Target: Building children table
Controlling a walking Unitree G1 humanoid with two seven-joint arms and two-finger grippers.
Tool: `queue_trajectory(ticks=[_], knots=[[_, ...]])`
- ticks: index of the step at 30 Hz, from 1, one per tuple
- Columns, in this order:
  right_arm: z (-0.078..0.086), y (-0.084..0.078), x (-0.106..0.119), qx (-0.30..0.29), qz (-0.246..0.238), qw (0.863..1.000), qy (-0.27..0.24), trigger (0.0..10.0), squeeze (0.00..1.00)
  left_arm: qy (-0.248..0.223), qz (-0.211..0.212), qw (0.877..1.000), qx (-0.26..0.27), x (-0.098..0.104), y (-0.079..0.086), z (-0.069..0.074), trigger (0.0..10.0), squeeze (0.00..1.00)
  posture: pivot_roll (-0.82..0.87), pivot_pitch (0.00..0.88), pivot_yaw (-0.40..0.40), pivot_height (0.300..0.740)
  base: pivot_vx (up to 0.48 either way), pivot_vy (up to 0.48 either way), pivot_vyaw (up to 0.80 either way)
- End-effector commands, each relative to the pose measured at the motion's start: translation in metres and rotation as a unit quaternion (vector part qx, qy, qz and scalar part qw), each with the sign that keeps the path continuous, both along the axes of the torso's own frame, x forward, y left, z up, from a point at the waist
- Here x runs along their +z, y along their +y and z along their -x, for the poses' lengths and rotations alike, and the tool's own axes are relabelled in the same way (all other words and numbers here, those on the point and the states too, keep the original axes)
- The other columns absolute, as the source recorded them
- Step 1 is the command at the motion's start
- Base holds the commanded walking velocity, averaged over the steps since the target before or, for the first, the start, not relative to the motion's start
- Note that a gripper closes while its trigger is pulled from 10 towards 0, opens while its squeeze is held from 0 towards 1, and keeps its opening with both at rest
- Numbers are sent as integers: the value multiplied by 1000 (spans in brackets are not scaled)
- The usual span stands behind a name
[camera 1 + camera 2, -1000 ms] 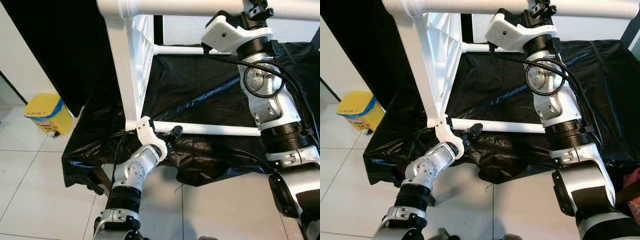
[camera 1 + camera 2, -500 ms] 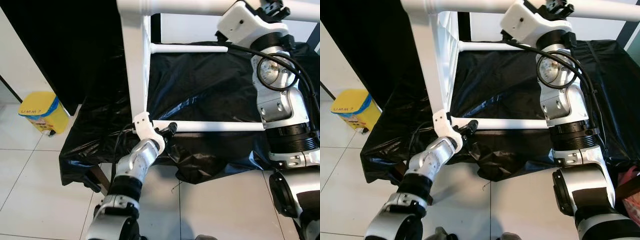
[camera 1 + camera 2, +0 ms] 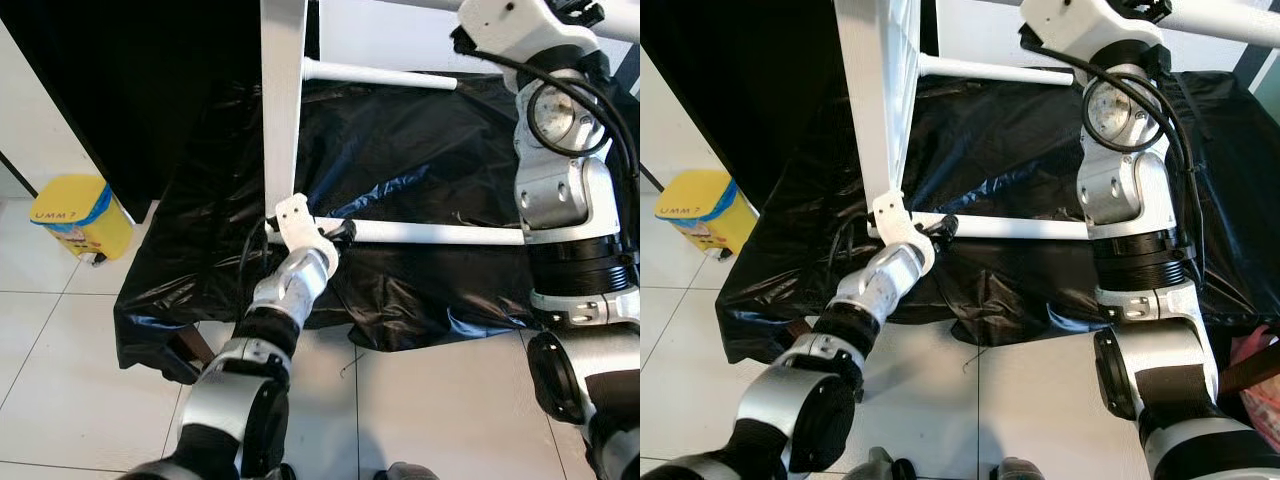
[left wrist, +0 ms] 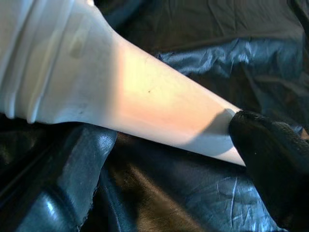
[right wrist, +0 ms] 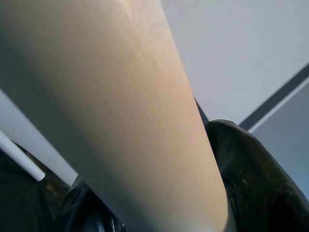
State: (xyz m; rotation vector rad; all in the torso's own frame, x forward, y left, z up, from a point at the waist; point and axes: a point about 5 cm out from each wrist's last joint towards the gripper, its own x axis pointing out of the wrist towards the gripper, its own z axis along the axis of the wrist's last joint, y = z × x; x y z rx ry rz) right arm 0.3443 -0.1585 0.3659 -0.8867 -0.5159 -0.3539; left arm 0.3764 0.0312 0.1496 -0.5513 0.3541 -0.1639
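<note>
**Still two holds on one frame – twist and slip are the risks**

Nearest, the left tool (image 3: pixel 335 232) is seen clamped on the lower crossbar (image 3: pixel 440 234) of the white table frame (image 3: pixel 283 100), right beside the joint where the bar meets the upright leg (image 3: pixel 878 110). In the left wrist view one black fingertip (image 4: pixel 270 154) is pressed against the bar, with black plastic sheeting (image 3: pixel 400 160) bunched under it. A slip could be caused here: the bar is smooth and round, and the hold is taken close to the end, so any roll of the frame would be passed straight into the fingers. The sheeting could also be snagged or dragged w/ the bar if it is shifted sideways.

Further back, the frame is held tilted above the covered table (image 3: pixel 770 300), its far crossbar (image 3: pixel 380 74) over the sheeting.

Farthest up, the right tool (image 5: pixel 212 193) is closed round the top rail (image 5: pixel 116 111), approx. at the upper edge of the head views. Because the frame is gripped at two well-separated pts, uneven motion of the arms would likely rack the joints or pull a bar out of its socket. The cable (image 3: pixel 1175 120) looped on the right arm lies near the rail and could be caught.

A yellow bin (image 3: pixel 80 215) stands on the floor off to the left, well apart.
</note>
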Motion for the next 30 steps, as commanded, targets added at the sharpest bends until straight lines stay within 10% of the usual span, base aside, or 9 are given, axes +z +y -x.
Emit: queue_trajectory(ticks=[1,19,20,21,22,30], knots=[[7,7,14,102,-138,985,-14,0,0,-30,29,998,-57,27,-64,14,10000,0,-268,68,76,740,0,0,0],[9,3,40,167,-277,946,-1,0,0,-103,15,994,-38,81,-89,9,10000,0,-292,71,72,740,0,0,0],[9,3,41,171,-282,944,1,0,0,-106,21,994,-34,83,-92,9,4314,0,-300,69,69,740,0,0,0],[9,3,41,171,-282,944,1,0,0,-106,21,994,-34,83,-92,9,4314,0,-300,69,69,740,0,0,0],[9,4,43,176,-289,941,4,0,0,-116,33,992,-31,87,-95,10,0,0,-304,69,70,740,0,0,0],[20,-19,38,159,-311,937,-4,0,0,-264,-14,964,-14,127,-70,3,0,0,-269,86,74,740,0,0,0]])
